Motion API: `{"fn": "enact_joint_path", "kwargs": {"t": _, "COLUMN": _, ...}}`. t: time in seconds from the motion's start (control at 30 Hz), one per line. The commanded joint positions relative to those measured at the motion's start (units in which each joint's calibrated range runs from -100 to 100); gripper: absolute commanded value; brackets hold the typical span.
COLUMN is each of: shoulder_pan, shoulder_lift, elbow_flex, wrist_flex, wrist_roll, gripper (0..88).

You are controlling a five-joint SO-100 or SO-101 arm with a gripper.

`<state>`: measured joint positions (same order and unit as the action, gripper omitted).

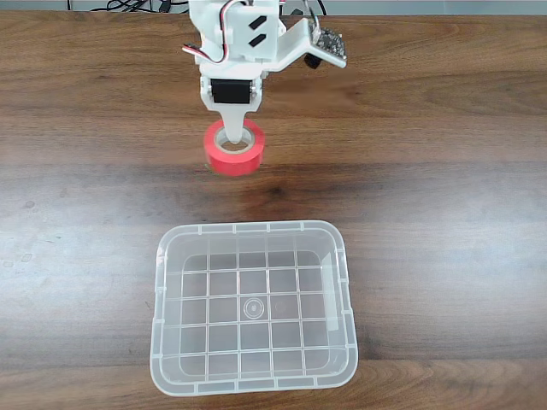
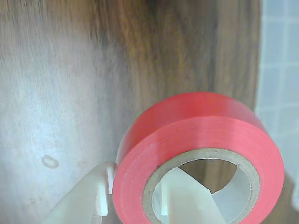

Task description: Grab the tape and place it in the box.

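- The tool comes down from the far side in the fixed view, one white finger inside the core of the tape and the other just outside the ring wall on the left in the wrist view; it is pinching that wall, so it holds the tape.
- The grip takes only one side of the ring, so the roll could swing or slip free during the carry.
- The tape sits beyond the far rim of the box, with bare counter between them; a low carry could knock that rim.
- The roll is lifted clear of the counter.
- The fingertips run off the lower edge of the wrist view, and the arm is cut off at the top of the fixed view.
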<state>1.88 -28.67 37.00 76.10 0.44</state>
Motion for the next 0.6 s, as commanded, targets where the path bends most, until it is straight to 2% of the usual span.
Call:
{"fn": "enact_joint_path", "kwargs": {"t": 0.0, "shoulder_pan": -2.4, "shoulder_lift": -3.8, "elbow_flex": -8.1, "wrist_flex": 2.3, "wrist_roll": -0.2, "gripper": 2.6}}
{"fn": "enact_joint_path", "kwargs": {"t": 0.43, "shoulder_pan": -2.4, "shoulder_lift": -4.2, "elbow_flex": -8.6, "wrist_flex": 2.4, "wrist_roll": -0.5, "gripper": 2.7}}
{"fn": "enact_joint_path", "kwargs": {"t": 0.57, "shoulder_pan": -2.3, "shoulder_lift": -3.2, "elbow_flex": -18.8, "wrist_flex": 4.5, "wrist_roll": -0.5, "gripper": 2.8}}
